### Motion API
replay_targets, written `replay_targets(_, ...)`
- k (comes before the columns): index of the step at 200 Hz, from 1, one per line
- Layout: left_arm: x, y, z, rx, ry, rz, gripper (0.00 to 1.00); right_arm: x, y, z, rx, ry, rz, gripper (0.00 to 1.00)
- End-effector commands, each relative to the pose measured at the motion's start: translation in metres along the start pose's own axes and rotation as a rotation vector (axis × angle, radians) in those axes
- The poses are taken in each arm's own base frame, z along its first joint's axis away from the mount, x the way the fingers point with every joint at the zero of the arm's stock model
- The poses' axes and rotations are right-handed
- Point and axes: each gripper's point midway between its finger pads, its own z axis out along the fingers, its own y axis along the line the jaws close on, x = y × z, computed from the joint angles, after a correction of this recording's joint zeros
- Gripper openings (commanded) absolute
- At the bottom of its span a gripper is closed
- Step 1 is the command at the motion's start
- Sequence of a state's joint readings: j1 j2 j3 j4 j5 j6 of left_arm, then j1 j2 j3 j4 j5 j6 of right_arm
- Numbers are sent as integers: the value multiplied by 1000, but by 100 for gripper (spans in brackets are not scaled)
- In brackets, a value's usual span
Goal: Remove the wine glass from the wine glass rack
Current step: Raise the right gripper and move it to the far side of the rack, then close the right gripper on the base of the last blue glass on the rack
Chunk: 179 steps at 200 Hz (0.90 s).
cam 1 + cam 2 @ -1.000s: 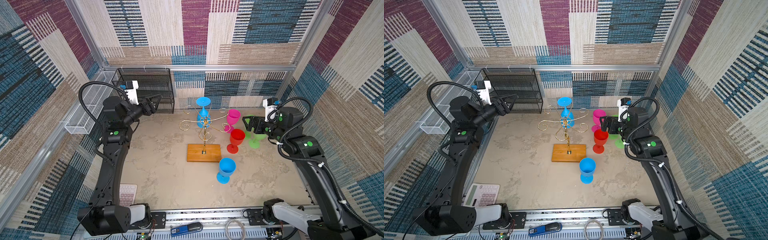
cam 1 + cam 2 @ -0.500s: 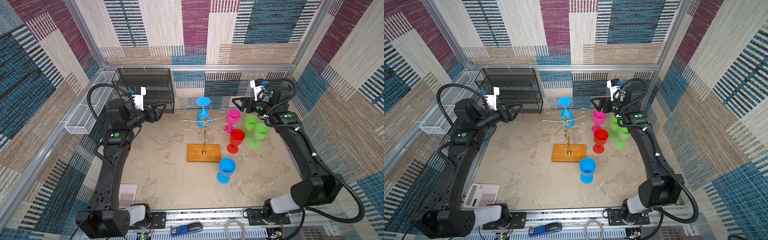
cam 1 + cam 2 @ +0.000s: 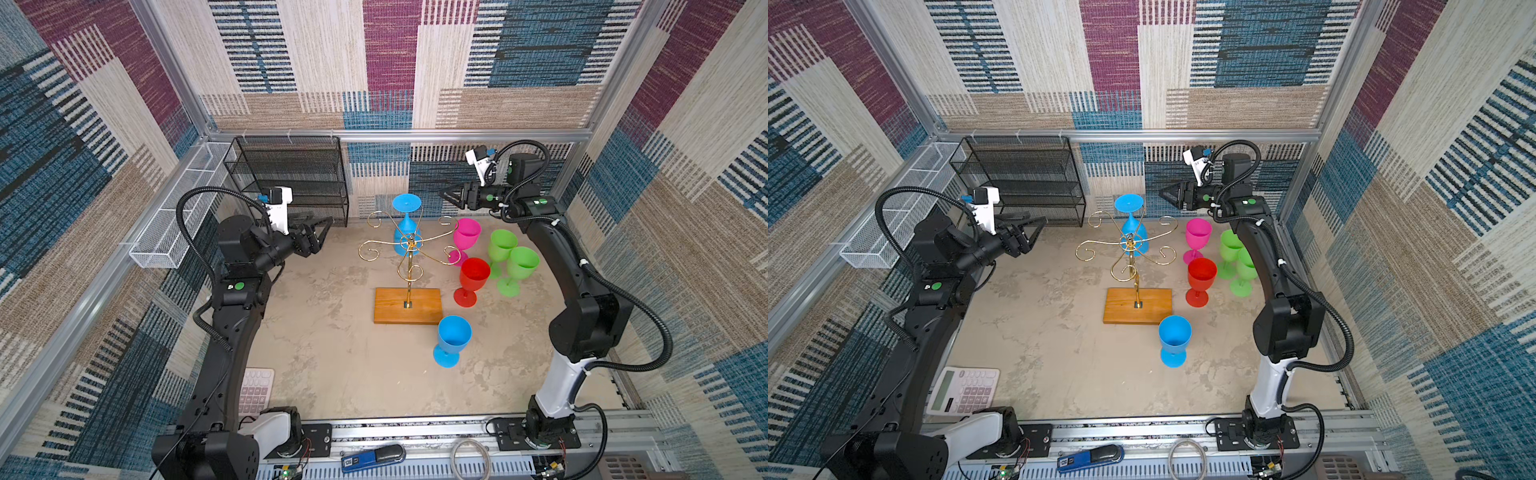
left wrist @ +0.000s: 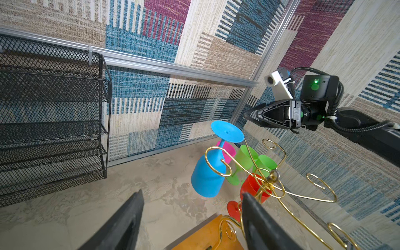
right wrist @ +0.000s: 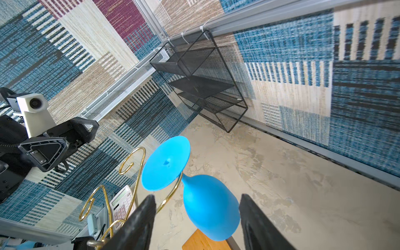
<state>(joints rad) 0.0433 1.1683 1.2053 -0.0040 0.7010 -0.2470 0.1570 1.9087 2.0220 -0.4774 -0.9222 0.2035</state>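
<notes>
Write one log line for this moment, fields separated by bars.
blue wine glass: inverted on wine glass rack | right gripper: jaws open, near glass, no contact | left gripper: jaws open, empty

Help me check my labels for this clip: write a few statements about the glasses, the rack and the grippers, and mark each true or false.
1. A blue wine glass hangs upside down on the wine glass rack. True.
2. The right gripper is clamped on that glass's stem. False: its jaws are open and it is apart from the glass.
3. A red glass stands upright on the table. True.
4. The left gripper holds a green glass. False: it is open and holds nothing.
</notes>
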Motion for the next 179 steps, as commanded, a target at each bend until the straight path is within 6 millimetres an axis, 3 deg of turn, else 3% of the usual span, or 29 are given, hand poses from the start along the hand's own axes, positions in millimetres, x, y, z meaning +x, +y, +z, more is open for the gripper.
replay_targets(1,-9,-1,-3,-7,-44,83,74,11,3,13,-38,66,26,62)
replay_targets(96,-7,4,-9,-5,-63,66,75,19,4,46,-129,148,60,57)
replay_targets(179,-9,12,-12,1,-87,24,75,23,15,54,-154,161,42,54)
